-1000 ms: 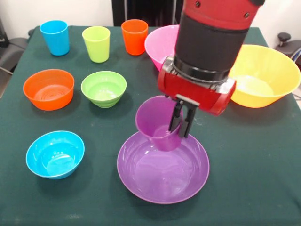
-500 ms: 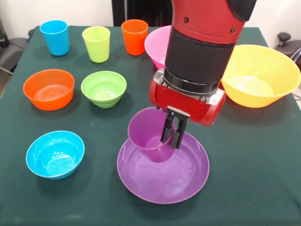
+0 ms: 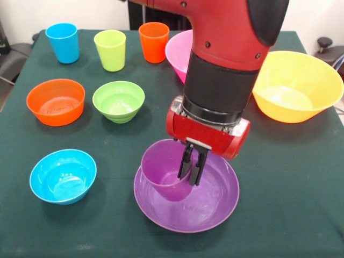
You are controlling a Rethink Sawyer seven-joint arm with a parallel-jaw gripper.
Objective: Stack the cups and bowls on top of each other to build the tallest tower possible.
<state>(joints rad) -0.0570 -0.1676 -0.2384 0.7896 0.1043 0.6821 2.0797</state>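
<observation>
My gripper point(image 3: 191, 171) is shut on the rim of the purple cup point(image 3: 164, 171) and holds it upright, low inside the wide purple bowl point(image 3: 215, 207). I cannot tell whether the cup's base touches the bowl. The blue cup point(image 3: 63, 42), lime green cup point(image 3: 110, 50) and orange cup point(image 3: 153, 41) stand in a row at the back left. The small orange bowl point(image 3: 55, 101), green bowl point(image 3: 118, 101) and blue bowl point(image 3: 63, 176) sit apart on the left. The pink bowl point(image 3: 177, 51) is partly hidden behind my arm. The yellow bowl point(image 3: 298, 86) is at the right.
The green cloth-covered table point(image 3: 290, 183) has bare room at the front right and along the front edge. Dark chairs or stands show past the table's left and right back corners.
My gripper has moved down and to the left with the purple cup, lowering it from above the purple bowl's back rim into the bowl.
</observation>
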